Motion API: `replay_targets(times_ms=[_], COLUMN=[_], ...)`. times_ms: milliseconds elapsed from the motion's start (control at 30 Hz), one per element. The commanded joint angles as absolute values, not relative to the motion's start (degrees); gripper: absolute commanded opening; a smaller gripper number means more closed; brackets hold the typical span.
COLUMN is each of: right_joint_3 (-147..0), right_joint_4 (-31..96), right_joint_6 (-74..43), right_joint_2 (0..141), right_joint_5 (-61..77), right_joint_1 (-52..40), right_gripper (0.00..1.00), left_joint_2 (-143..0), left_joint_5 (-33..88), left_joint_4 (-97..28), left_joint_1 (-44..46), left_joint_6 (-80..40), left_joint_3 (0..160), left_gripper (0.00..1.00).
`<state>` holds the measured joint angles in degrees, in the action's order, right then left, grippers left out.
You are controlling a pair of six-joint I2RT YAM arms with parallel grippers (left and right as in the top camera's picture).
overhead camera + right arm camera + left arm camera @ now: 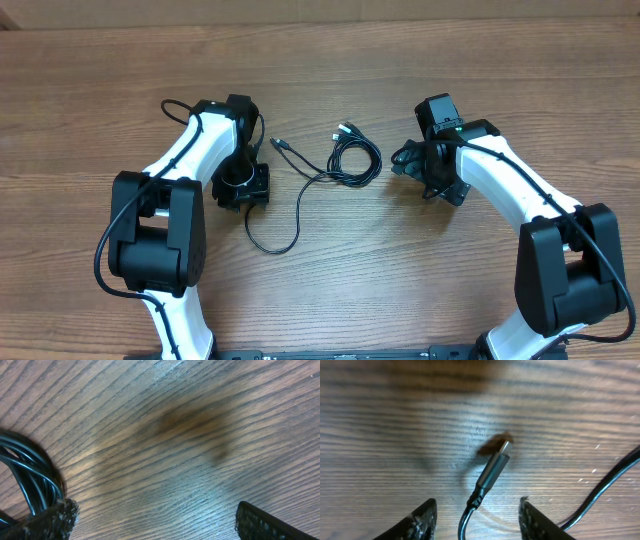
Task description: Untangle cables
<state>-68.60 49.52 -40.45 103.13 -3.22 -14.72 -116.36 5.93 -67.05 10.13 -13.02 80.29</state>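
The cables lie mid-table: a small coiled bundle [355, 158] and a loose cord [300, 200] that curves from the bundle down toward my left gripper [243, 187]. In the left wrist view a silver-tipped plug [496, 466] rests on the wood. Its cord runs back between my left gripper's [477, 502] parted fingers [422, 520] and touches neither pad. A second cord [605, 485] crosses at the right. My right gripper [405, 160] stands wide open just right of the bundle. The coil [25, 475] lies beside its left finger [50, 520], and only bare wood is between its fingers.
Wooden tabletop [320, 60] all round. Both arm bases sit at the near edge, left [155, 240] and right [570, 270]. Thicker black wires run along the arms.
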Motion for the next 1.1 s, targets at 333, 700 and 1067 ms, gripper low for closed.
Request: replay_targets(times_ms=[333,700,1067], right_joint_3=[-68.58,-68.58,-68.58], right_joint_4=[49.34,49.32,49.34], right_joint_6=[-40.21,-40.21,-40.21], right_joint_2=[103.33,103.33,103.33], right_joint_5=[-3.33,-3.33,-3.33], right_joint_1=[-14.66,-14.66,-14.66], right_gripper=[1.0,1.0,1.0], left_joint_2=[-116.49,-116.51,-116.53], left_joint_5=[1.87,-8.71,-34.06], left_joint_4=[-50.98,-19.75,-12.69], left_joint_1=[9.69,8.84,6.42], left_joint_6=[-12.14,-14.35,-12.6], left_joint_3=[72.71,72.69,72.69], left_gripper=[0.04,0.04,0.04])
